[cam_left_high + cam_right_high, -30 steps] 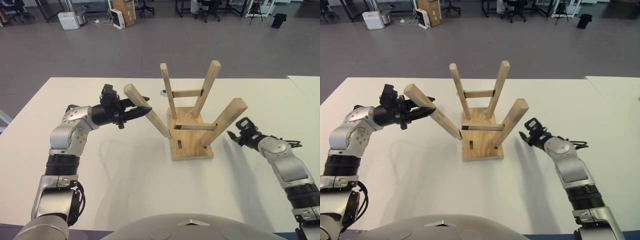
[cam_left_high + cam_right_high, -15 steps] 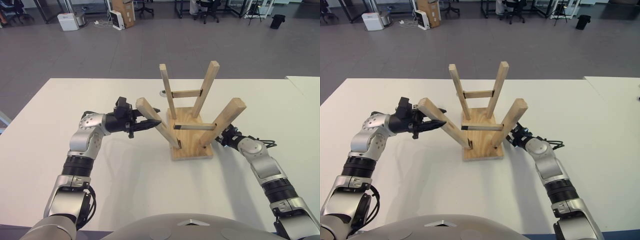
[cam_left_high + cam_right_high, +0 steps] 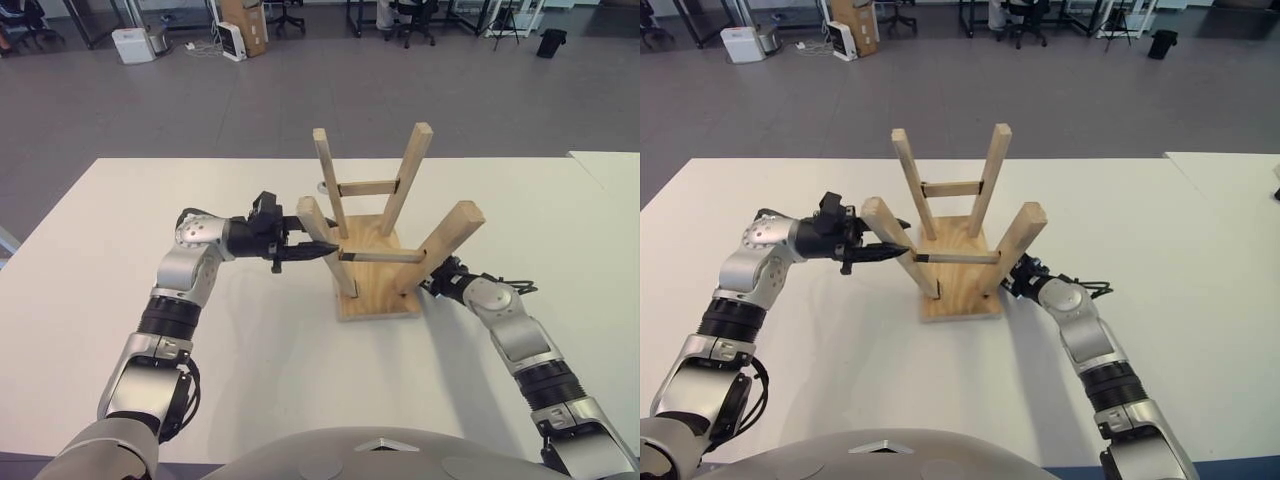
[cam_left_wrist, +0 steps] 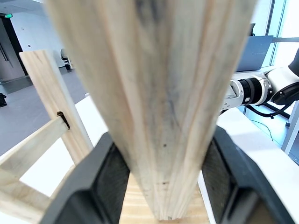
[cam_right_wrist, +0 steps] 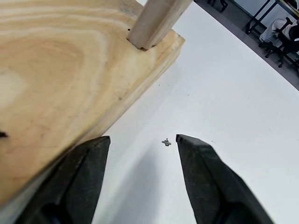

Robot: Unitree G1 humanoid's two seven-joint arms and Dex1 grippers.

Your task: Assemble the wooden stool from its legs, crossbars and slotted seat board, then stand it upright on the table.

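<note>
Your L tool (image 3: pixel 318 248) clamps the fourth leg (image 3: pixel 343 275) at the front-left slot of the seat board (image 3: pixel 378 302), which lies on the surface (image 3: pixel 250 380); prob. not seated. Line leg end w/ slot and press straight down. R tool (image 3: pixel 430 284), fingers apart, sits beside the board's right edge: steady it.

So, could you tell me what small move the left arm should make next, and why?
Probably tip the leg upright and press it down: the left gripper holds it tilted, its lower end at the seat board, beside the front crossbar.
</note>
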